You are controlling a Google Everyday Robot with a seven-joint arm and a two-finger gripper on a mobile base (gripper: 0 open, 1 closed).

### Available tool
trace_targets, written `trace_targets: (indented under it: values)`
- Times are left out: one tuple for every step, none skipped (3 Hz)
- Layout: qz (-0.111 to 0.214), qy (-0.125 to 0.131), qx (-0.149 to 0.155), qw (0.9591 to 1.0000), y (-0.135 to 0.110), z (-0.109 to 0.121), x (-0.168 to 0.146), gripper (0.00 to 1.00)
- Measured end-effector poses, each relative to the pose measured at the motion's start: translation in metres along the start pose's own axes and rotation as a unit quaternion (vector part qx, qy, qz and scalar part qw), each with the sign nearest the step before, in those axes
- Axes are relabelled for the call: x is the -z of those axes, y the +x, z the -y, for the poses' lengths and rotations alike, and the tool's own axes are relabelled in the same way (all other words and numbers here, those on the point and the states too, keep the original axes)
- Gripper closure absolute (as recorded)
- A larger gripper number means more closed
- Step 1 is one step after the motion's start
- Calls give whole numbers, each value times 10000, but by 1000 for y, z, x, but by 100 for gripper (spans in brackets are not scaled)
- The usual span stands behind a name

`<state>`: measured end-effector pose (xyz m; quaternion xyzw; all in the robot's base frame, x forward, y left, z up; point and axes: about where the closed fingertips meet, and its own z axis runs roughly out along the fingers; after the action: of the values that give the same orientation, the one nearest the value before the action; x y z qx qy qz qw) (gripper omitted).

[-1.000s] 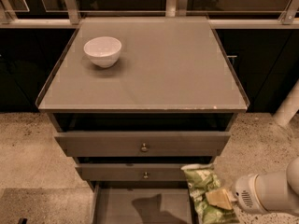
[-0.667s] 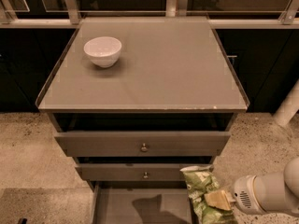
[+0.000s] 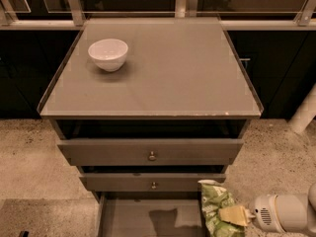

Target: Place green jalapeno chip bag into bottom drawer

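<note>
**Bag held at the right edge of the bottom drawer**

The end effector point(image 3: 236, 215) comes in from 4 o'clock, low at the right of the view. Its white arm point(image 3: 282, 213) lies roughly level and points toward 9 o'clock. It is clamped on the bag point(image 3: 212, 200), with a tan pad pressed against the bag's face.

The bag stands on end, crinkled and green, with its white top end toward 12 o'clock, just below the right end of the middle drawer point(image 3: 118, 182). It sits over the right side of the bottom drawer point(image 3: 128, 218), which is pulled out with its flat grey floor showing. The bag's lower end runs out of the view, so I cannot tell whether it touches the drawer floor. A dark shadow lies on that floor just at 9 o'clock of the bag.

Above, the middle drawer and the top drawer point(image 3: 108, 153) each stand slightly out, each with a small knob at the centre.

A white bowl point(image 3: 108, 54) stands upright on the bench point(image 3: 177, 73) at about 10 o'clock of its top, well apart from the bag. Speckled floor point(image 3: 29, 162) shows on both sides of the cabinet.
</note>
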<state>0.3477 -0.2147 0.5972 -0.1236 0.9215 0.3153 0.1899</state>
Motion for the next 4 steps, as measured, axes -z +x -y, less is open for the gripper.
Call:
trace_targets:
  values:
    - [-79, -530, -546, 9971, 24, 30, -47, 100]
    - [-393, -879, -959, 9907, 50, 47, -95, 100]
    - [-448, -966, -1036, 9889, 58, 48, -104, 100]
    - [-440, -1019, -1175, 9868, 64, 55, -113, 100]
